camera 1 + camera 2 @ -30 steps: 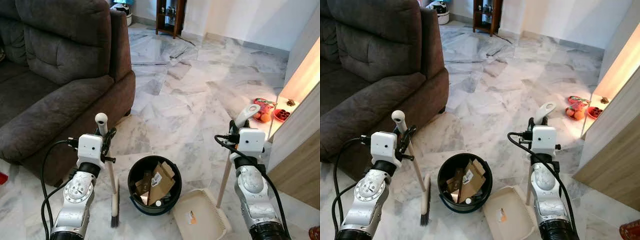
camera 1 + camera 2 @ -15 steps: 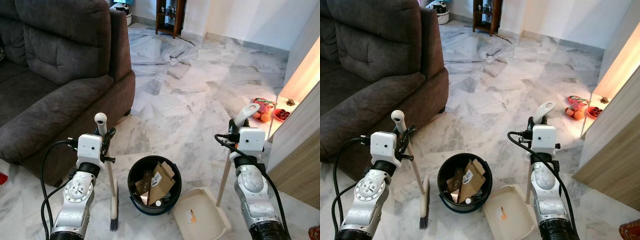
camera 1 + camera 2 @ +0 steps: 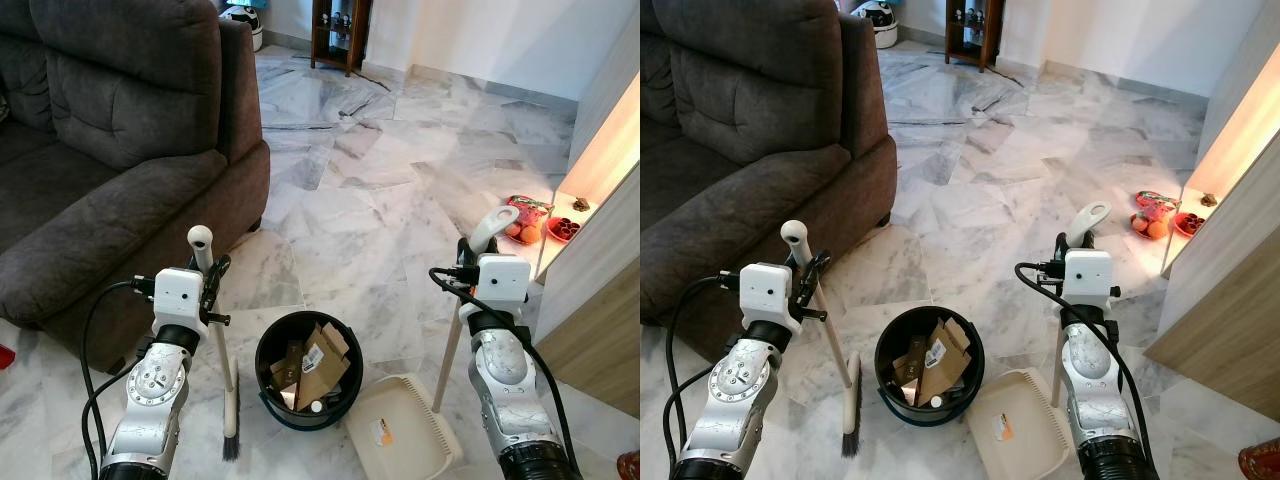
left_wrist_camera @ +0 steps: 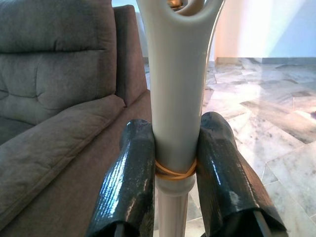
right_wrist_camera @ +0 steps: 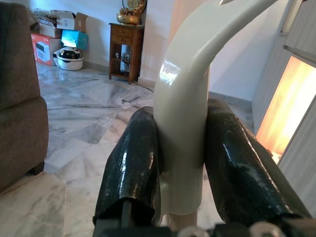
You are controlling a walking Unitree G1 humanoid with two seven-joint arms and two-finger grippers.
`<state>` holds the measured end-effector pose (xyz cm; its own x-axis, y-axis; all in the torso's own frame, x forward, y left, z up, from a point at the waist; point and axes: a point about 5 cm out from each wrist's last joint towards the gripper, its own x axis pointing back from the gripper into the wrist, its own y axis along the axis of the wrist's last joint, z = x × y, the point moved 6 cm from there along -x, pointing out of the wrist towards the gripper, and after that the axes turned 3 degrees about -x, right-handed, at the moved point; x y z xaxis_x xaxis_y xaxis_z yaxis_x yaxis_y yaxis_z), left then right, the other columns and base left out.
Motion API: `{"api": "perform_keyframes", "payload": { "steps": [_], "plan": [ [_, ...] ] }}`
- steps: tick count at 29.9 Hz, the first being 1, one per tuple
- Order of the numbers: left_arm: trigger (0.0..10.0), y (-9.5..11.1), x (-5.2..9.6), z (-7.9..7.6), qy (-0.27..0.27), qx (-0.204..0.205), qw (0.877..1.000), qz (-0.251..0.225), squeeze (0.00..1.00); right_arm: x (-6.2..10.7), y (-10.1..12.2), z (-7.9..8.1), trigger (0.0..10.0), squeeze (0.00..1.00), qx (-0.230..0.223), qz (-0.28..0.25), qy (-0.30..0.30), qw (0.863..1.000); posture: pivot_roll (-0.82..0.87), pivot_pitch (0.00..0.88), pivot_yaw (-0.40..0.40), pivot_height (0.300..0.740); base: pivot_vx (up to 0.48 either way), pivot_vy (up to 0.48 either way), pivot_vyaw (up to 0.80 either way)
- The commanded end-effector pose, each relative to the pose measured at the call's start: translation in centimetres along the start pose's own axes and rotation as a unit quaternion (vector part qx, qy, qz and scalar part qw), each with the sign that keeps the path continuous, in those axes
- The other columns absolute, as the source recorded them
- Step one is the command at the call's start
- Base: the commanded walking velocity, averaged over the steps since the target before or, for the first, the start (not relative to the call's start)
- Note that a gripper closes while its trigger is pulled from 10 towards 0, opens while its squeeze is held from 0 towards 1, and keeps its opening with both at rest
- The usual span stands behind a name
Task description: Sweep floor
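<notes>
Held: our left gripper (image 4: 175, 168) clamps the pale long-handled broom (image 3: 222, 365), bristles on marble beside the round black debris-filled bin (image 3: 307, 368); our right gripper (image 5: 181, 158) clamps the cream dustpan (image 3: 403, 435) handle; next, we judge, sweeping toward the pan.

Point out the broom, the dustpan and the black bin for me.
broom (image 3: 229, 425): left eye view, on the bristle head at the floor.
dustpan (image 3: 405, 432): left eye view, on the bare tray floor.
black bin (image 3: 892, 343): right eye view, on its rim's left side.
</notes>
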<state>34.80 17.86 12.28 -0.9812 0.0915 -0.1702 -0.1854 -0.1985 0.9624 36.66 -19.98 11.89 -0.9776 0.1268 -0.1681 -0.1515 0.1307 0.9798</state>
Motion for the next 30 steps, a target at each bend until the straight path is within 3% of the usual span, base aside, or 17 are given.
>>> {"api": "perform_keyframes", "payload": {
  "steps": [1, 30],
  "plan": [
    [10.0, 1.18, -0.18, 0.38, 0.004, -0.007, 1.0, -0.021, 0.01, -0.54, 1.23, -0.02, 10.0, 0.0, -0.012, -0.023, -0.004, 1.0, 0.01, 0.077, -0.018, 0.74, 0.0, 0.0, 0.0],
    [10.0, 1.3, -0.29, 0.31, 0.005, -0.005, 1.0, -0.025, 0.01, -0.64, 1.26, 0.14, 10.0, 0.0, -0.011, -0.023, -0.001, 1.0, 0.01, 0.068, -0.02, 0.74, 0.0, 0.0, 0.0]
  ]
}}
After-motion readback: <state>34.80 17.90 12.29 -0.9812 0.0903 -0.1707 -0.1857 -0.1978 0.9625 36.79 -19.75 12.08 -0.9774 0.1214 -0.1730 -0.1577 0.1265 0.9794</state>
